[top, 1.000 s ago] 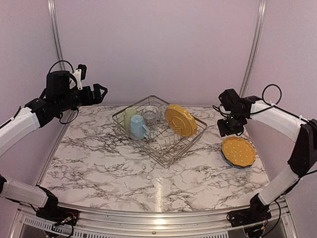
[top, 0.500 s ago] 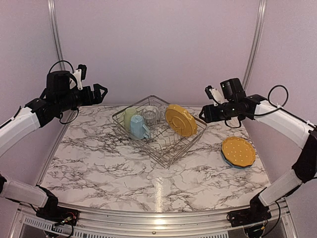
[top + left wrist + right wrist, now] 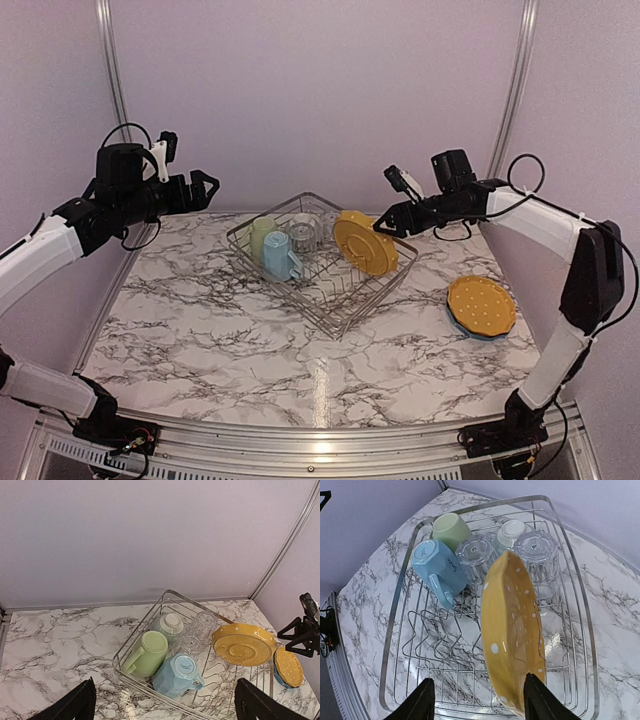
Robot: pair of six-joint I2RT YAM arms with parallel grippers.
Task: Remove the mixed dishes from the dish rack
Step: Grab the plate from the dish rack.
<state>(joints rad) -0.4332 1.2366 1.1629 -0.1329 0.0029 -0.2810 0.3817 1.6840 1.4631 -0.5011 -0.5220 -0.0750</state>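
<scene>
You see just a sliver of the blue plate (image 3: 463, 329) beneath the yellow-orange plate (image 3: 482, 305) on the table (image 3: 250, 340). In your left wrist view the near corner of the dish rack (image 3: 168, 591) runs off the bottom edge; the print on the light blue mug (image 3: 177, 672) is unreadably small

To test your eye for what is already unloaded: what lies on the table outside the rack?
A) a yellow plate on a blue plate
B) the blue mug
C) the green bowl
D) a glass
A: right of the rack, a yellow plate rests on a blue plate.
</scene>
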